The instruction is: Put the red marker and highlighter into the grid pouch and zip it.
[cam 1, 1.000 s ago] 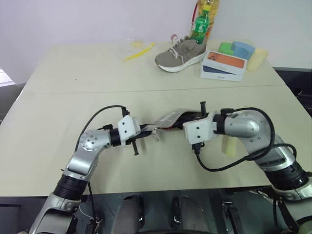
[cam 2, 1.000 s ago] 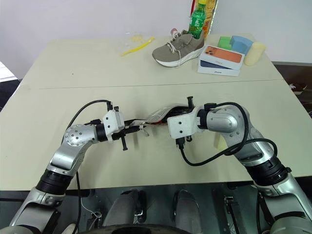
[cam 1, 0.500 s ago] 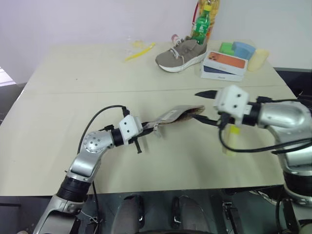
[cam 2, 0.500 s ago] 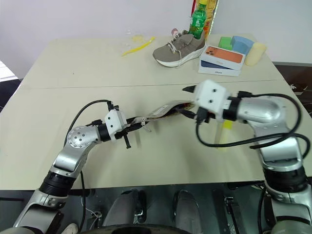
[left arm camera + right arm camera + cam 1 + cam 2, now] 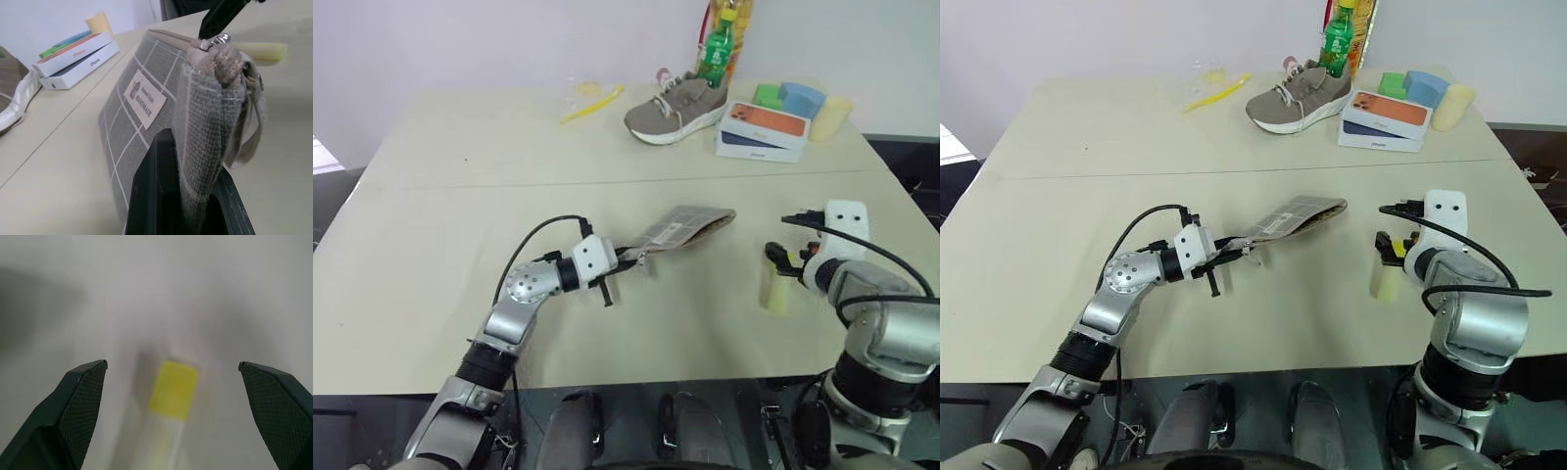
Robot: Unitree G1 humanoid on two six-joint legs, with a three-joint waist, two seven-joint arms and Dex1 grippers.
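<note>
The left gripper [image 5: 625, 259] is clamped on one end of the grid pouch [image 5: 687, 227], its forearm reaching level across the table [image 5: 431, 245] toward the right; the left wrist view shows the fabric pinched between its two fingers [image 5: 161, 196], with the zipper pull [image 5: 211, 43] and grey loop [image 5: 247, 142] just above. The pouch juts out from that grip, tilted, its far end toward the middle of the table. Well to the right lies the highlighter [image 5: 773, 292], flat on the tabletop (pale body, brighter yellow cap [image 5: 173, 389]). The right gripper [image 5: 787, 258] hovers just above it, pointing left and down, jaws spread wide and empty, the pen lined up between the fingertips. I cannot make out the red marker, so whether it sits inside the pouch is not clear.

The risks, as I judge them: a round, smooth pen could roll or squirt sideways if the fingers close off-centre; and the pouch, pinched at one end only, could sag or twist, leaving its mouth badly placed for insertion
</note>
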